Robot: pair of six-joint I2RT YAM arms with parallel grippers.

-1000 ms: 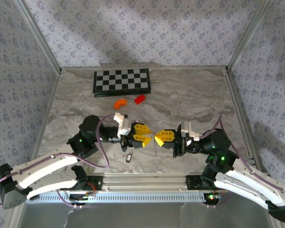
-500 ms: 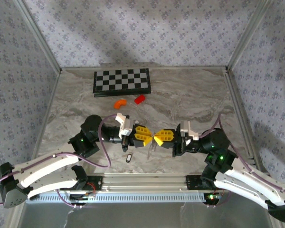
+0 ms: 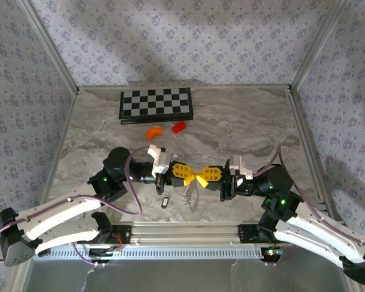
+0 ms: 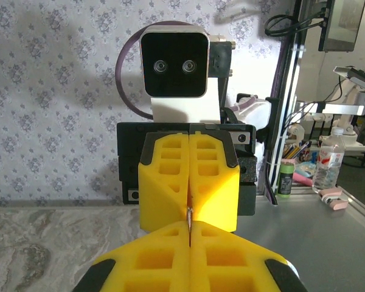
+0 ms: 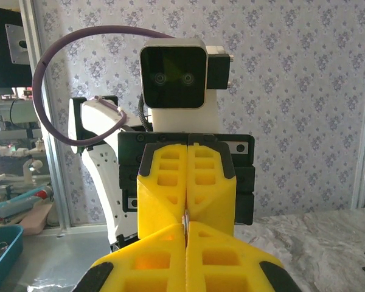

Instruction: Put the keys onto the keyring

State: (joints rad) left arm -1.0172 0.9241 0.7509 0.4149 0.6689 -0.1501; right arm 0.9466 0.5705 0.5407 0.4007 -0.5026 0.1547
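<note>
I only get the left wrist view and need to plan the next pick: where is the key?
Observer: The key lies on the table, nearer the arm bases than the left tool and apart from it.
Operator: And the keyring's strand?
Observer: The keyring hangs from where the left tool and right tool meet tip to tip.
Operator: Anything farther back?
Observer: A red block and a curved orange piece lie just short of the checkerboard.

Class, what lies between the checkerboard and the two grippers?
In the top view, a curved orange piece and a red block lie there, close to the checkerboard, clear of the left gripper and right gripper.
</note>
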